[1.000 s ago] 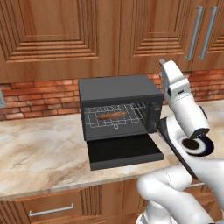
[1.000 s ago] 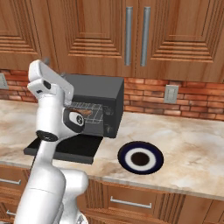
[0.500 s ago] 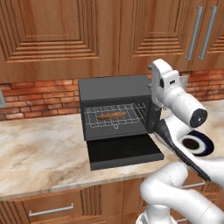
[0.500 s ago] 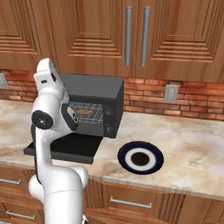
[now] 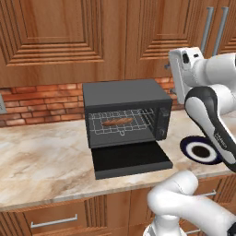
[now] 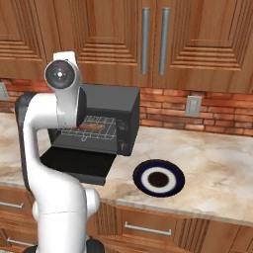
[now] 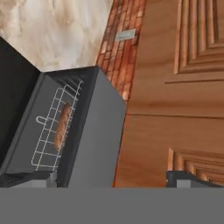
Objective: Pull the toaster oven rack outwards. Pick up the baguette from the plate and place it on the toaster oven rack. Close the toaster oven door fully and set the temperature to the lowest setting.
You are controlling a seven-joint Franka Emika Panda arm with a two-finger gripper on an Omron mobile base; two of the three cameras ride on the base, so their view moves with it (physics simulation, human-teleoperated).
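The dark toaster oven (image 5: 124,94) stands on the counter with its door (image 5: 131,161) lying open and flat in front. Inside, the silver wire rack (image 5: 140,120) carries the brown baguette (image 5: 117,122). The navy-rimmed plate (image 5: 200,150) sits bare to the oven's right. My white hand (image 5: 183,73) hovers above and to the right of the oven, well clear of it. In the hand view my gripper (image 7: 116,179) is open, fingertips far apart with nothing between them, looking down on the oven (image 7: 96,131), rack (image 7: 46,146) and baguette (image 7: 62,126).
Wooden wall cabinets (image 5: 60,37) hang close above the oven, with a brick backsplash (image 5: 41,99) behind. The control strip (image 5: 162,120) with its knobs runs down the oven's right front. The marble counter (image 5: 41,161) stretches left, and an outlet (image 6: 192,105) is on the wall.
The arm has folded back and the hand has risen a little beside the oven's upper right. Oven, door, baguette and plate have stayed put, and the gripper has stayed open.
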